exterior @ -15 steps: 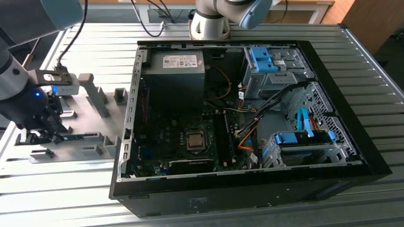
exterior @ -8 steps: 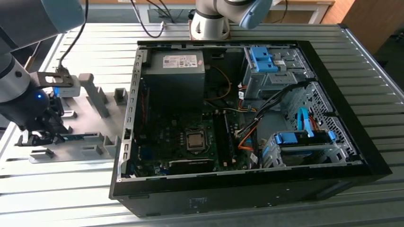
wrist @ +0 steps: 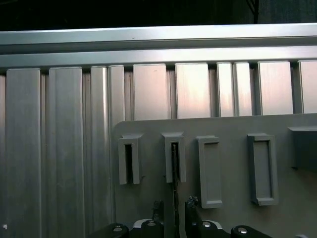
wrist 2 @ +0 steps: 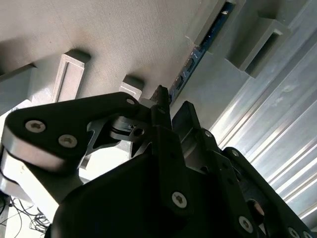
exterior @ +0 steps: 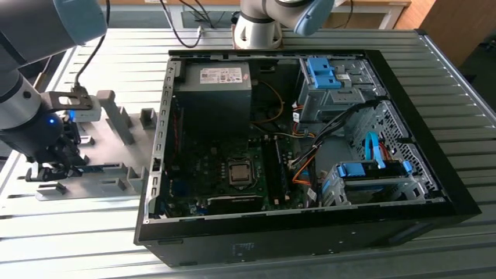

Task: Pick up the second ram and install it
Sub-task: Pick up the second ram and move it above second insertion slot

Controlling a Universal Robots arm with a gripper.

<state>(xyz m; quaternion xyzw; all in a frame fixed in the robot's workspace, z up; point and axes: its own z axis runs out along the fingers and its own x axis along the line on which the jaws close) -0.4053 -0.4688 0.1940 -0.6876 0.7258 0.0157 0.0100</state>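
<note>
The second ram (wrist 2: 199,53) is a thin blue board standing on edge in the slots of grey holder blocks (wrist: 174,154) on a grey plate. In the first wrist view I see it edge-on as a dark strip (wrist: 174,171). My gripper (wrist: 174,204) is low over the plate at the exterior view's left (exterior: 56,170). It is open, with one fingertip on each side of the stick and a small gap showing on both sides. In the second wrist view the fingertips (wrist 2: 161,96) sit at the near end of the stick (wrist 2: 181,82).
An open computer case (exterior: 166,133) lies to the exterior view's right of the plate (exterior: 108,136), with its motherboard and dark memory slots (exterior: 271,168) exposed. More grey holder blocks (wrist: 209,171) stand on the plate. A ribbed aluminium table (wrist: 64,148) lies underneath.
</note>
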